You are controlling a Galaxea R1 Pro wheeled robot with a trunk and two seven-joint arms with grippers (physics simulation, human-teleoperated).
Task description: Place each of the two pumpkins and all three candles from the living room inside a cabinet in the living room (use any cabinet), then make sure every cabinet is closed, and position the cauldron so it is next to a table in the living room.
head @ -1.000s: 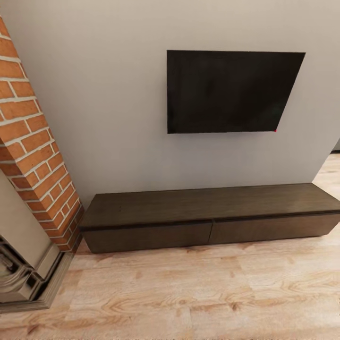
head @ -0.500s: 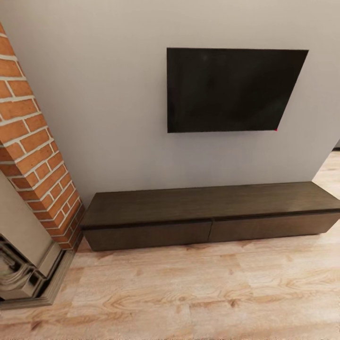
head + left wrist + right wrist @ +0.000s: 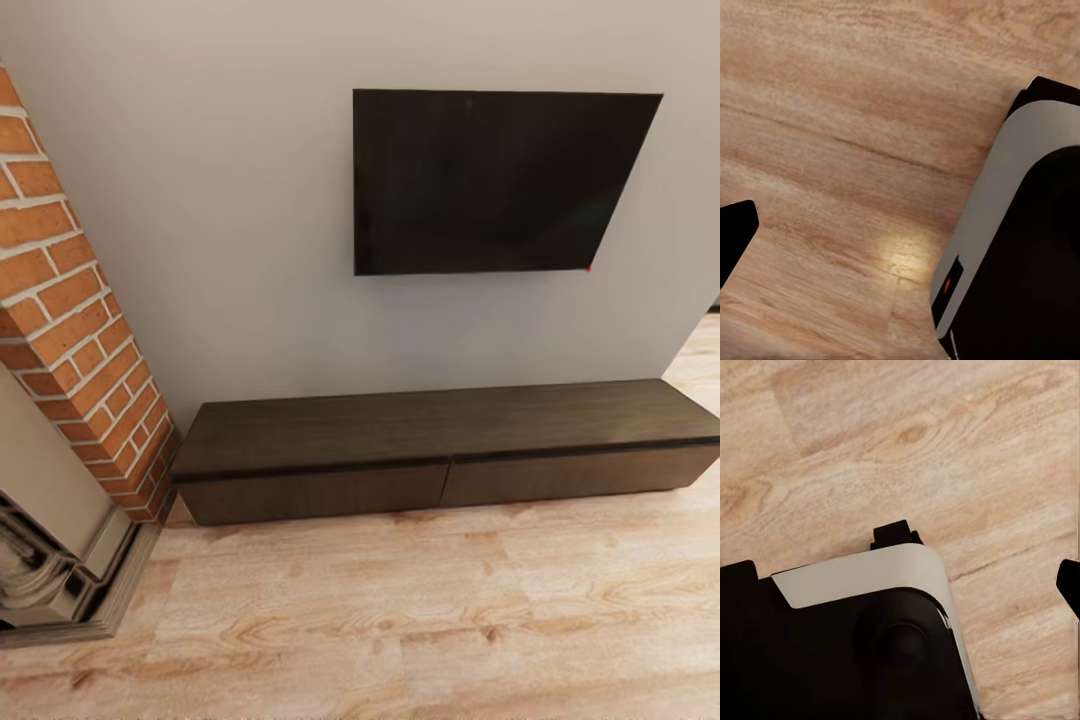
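Note:
The cabinet (image 3: 440, 455) is a long, low dark-brown unit standing against the grey wall, and both of its flat fronts are closed. Its slab top is bare. The pumpkins, the candles, the cauldron and the table are out of view. In the left wrist view one dark fingertip (image 3: 736, 234) of my left gripper hangs over the wooden floor with nothing beside it. In the right wrist view one dark fingertip (image 3: 1069, 585) of my right gripper sits at the frame's edge, also over bare floor. Neither gripper holds anything.
A black TV (image 3: 490, 180) hangs on the wall above the cabinet. A brick chimney (image 3: 70, 310) and a stone fireplace (image 3: 50, 570) stand to the left. My grey-and-black base (image 3: 1020, 247) (image 3: 855, 637) stands on the light wood floor (image 3: 420, 610).
The head view has crept closer to the wall: the TV looks a little larger and higher. The cabinet itself has not moved.

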